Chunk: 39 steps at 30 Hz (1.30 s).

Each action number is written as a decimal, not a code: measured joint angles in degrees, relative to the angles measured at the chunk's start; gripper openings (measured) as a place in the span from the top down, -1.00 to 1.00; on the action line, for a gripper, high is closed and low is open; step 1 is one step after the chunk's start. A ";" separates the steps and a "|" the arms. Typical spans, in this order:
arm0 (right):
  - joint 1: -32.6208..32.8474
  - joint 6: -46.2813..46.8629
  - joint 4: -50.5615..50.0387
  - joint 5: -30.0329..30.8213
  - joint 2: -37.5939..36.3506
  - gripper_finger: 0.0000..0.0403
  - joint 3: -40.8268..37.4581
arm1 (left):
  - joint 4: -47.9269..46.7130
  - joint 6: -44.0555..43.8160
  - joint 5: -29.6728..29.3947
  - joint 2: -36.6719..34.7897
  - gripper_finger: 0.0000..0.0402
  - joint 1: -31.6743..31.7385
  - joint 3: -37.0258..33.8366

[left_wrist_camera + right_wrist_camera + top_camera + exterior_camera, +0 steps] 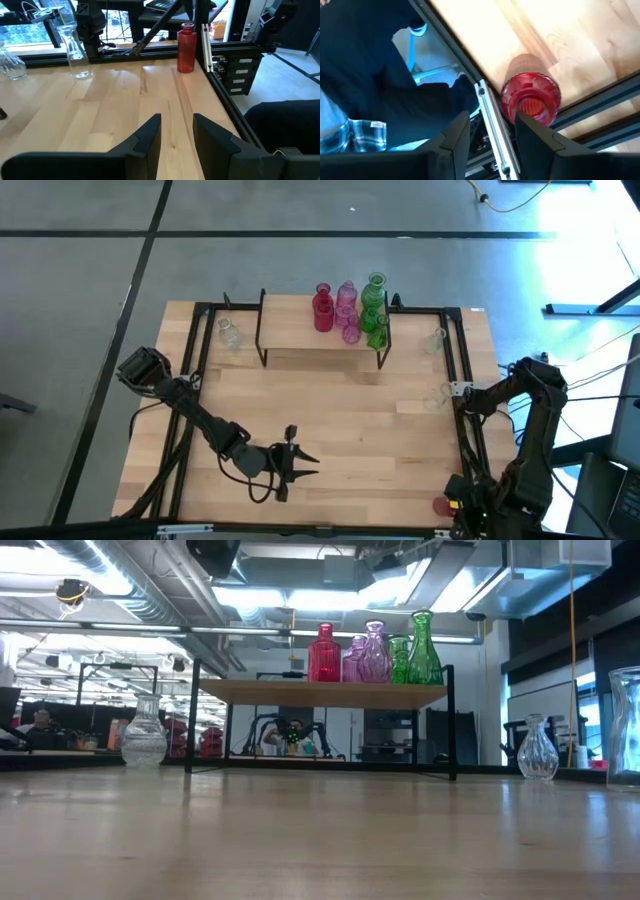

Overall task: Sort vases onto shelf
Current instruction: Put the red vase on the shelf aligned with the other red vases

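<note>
Vases: five coloured ones stand on the shelf (320, 330) at twelve o'clock; the red vase (530, 98) at five o'clock waits below my right end effector (492, 131), spread; clear ones remain on the desk (340, 420).

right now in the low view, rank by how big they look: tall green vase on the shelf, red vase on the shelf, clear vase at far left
1. tall green vase
2. clear vase
3. red vase
</note>
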 joint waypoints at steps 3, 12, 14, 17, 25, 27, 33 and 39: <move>0.00 0.00 -0.75 -0.49 0.36 0.30 0.00 | -0.06 0.02 0.04 0.00 0.48 -0.02 0.00; 0.00 -1.20 -2.34 -1.84 2.36 0.30 0.00 | -0.50 -0.05 0.09 0.00 0.48 -0.07 0.00; 0.00 -1.34 -3.25 -2.14 3.14 0.30 0.00 | -0.50 -0.08 0.09 0.00 0.48 -0.07 0.01; 0.00 -2.31 -3.61 -2.39 3.92 0.30 0.00 | -0.50 -0.11 0.09 0.00 0.48 -0.07 0.02; 0.00 -4.84 -5.53 -2.46 5.25 0.46 0.07 | -0.50 -0.11 0.11 0.00 0.48 -0.07 0.02; 0.00 -6.14 -5.64 -2.45 5.27 0.58 0.07 | -0.50 -0.11 0.11 0.00 0.48 -0.07 0.02; -1.61 -12.74 -5.36 -2.61 5.27 0.95 0.09 | -0.50 -0.07 0.11 0.00 0.48 -0.07 0.02; -5.89 -21.87 -5.29 -1.70 5.27 0.90 0.09 | -1.16 -0.09 0.13 0.00 0.48 -0.07 0.02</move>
